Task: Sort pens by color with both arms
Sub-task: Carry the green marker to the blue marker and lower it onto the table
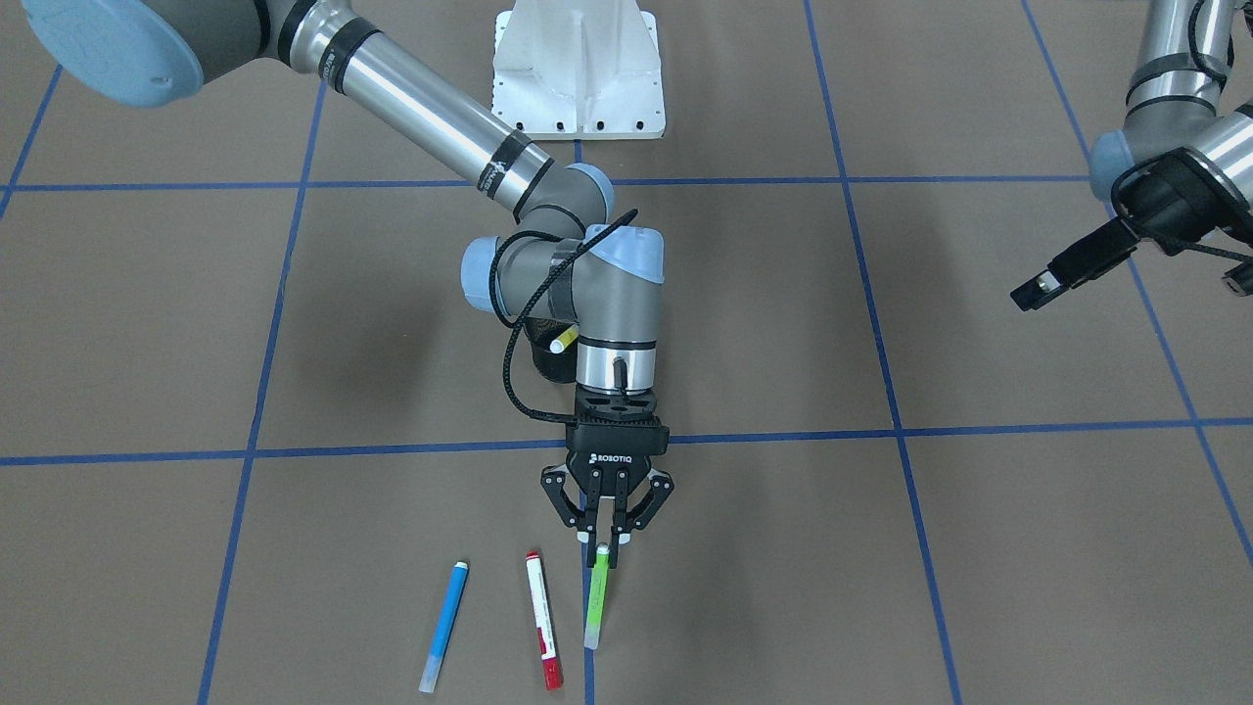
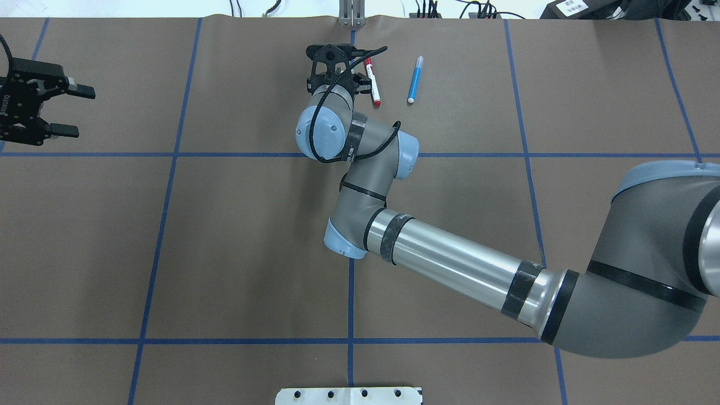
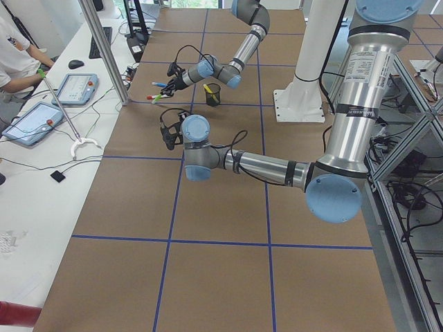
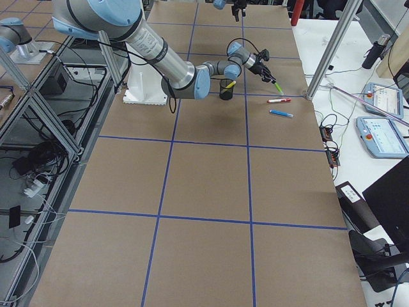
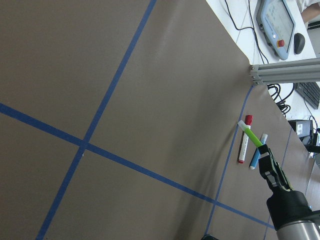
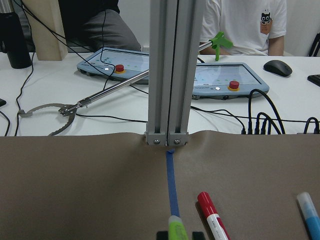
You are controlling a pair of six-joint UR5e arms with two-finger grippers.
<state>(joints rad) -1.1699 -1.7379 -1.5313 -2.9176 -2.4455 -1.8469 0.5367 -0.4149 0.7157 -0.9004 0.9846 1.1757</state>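
We see the right gripper [image 1: 605, 543] closed on the lime green pen [image 1: 597, 597]; the left gripper [image 2: 77, 111] is open, holding nothing.

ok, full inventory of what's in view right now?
blue pen: one, blue, flat on the table, end of the row
red-capped pen: one, white barrel with red ends, flat, between the blue and green pens
lime green pen: one, lime green, tilted, top end in the right gripper's fingers
yellow pen: one, yellow, standing in the mesh cup
mesh cup: one, black, beside the right wrist
pedestal: one, white, robot side of the table
control tablets: two, grey with red buttons, on the desk beyond the table
right gripper: black, shut on the lime green pen
left gripper: black, open, empty, far from the pens
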